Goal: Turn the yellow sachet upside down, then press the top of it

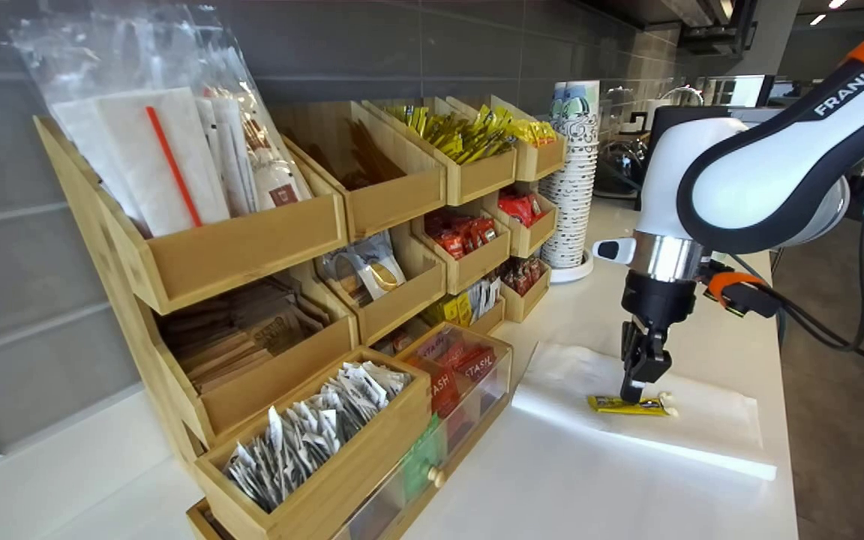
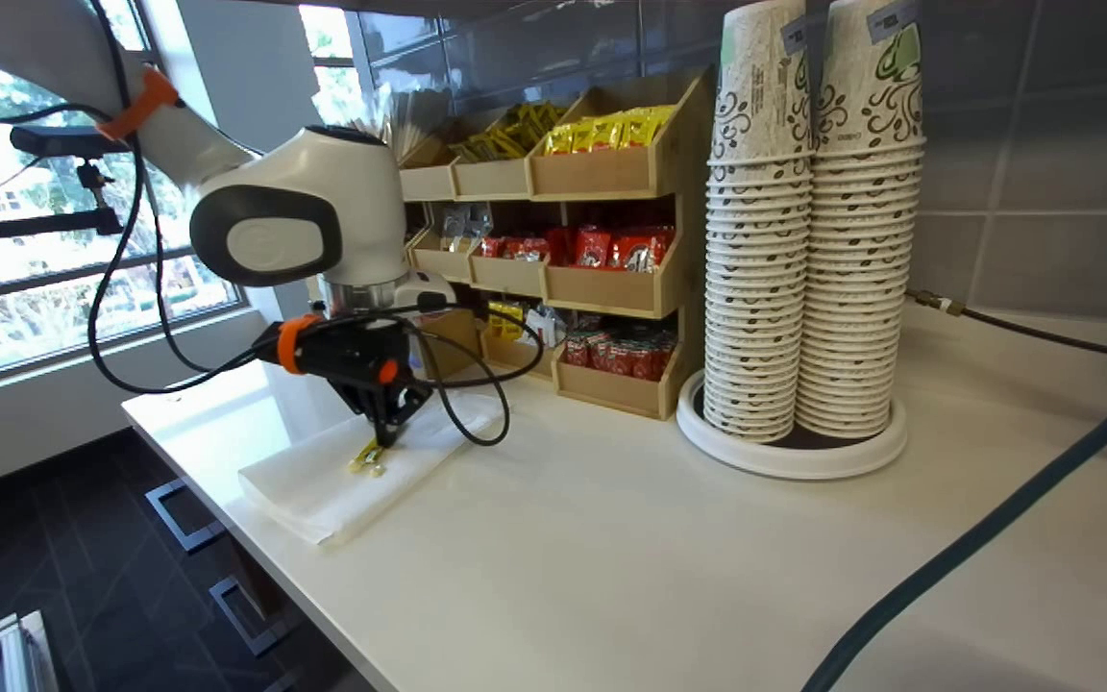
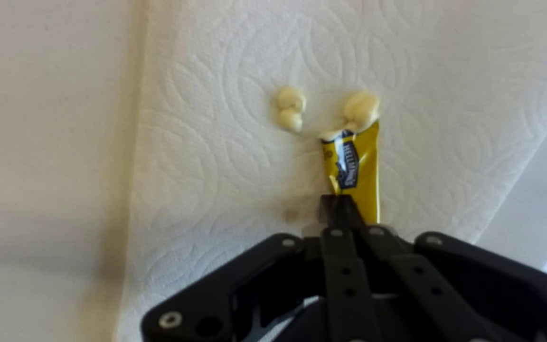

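The yellow sachet point(image 3: 366, 166) lies flat on a folded white paper towel point(image 3: 216, 166). It also shows in both exterior views point(image 1: 649, 409) point(image 2: 362, 459). Cream-coloured blobs point(image 3: 361, 110) lie at its torn end, with a smaller blob point(image 3: 291, 108) beside them. My gripper point(image 3: 340, 209) points down, its fingertips together on top of the sachet's lower part in the wrist view. The sachet's near end is hidden under the fingers. The gripper also shows over the sachet in both exterior views point(image 1: 632, 394) point(image 2: 384, 439).
A wooden rack point(image 1: 394, 201) of bins with sachets and packets stands along the wall. Tall stacks of paper cups point(image 2: 755, 288) stand on a round white tray point(image 2: 803, 469). The counter's front edge runs close to the towel. A thick hose point(image 2: 986, 538) crosses the counter.
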Controlling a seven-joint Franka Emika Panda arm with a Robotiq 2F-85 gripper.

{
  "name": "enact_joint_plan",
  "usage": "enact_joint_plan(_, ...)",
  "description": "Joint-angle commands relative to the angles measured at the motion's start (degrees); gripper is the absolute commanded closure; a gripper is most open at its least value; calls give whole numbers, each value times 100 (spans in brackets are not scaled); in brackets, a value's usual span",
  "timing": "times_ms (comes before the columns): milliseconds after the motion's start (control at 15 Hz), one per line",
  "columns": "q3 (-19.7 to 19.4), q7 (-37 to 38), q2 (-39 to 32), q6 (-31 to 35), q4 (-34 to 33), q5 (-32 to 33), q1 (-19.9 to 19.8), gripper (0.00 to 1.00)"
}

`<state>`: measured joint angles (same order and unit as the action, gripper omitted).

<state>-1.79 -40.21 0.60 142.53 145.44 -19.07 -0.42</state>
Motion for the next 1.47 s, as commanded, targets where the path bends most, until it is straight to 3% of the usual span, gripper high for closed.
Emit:
enact_joint_plan(0,20,848,222,-31,-18,774,-29,100)
enact_joint_plan(800,380,4131,432,-238,-284,3978,-8,100)
enact_joint_plan(1400,684,5616,99,-608,-445,5180,157,100)
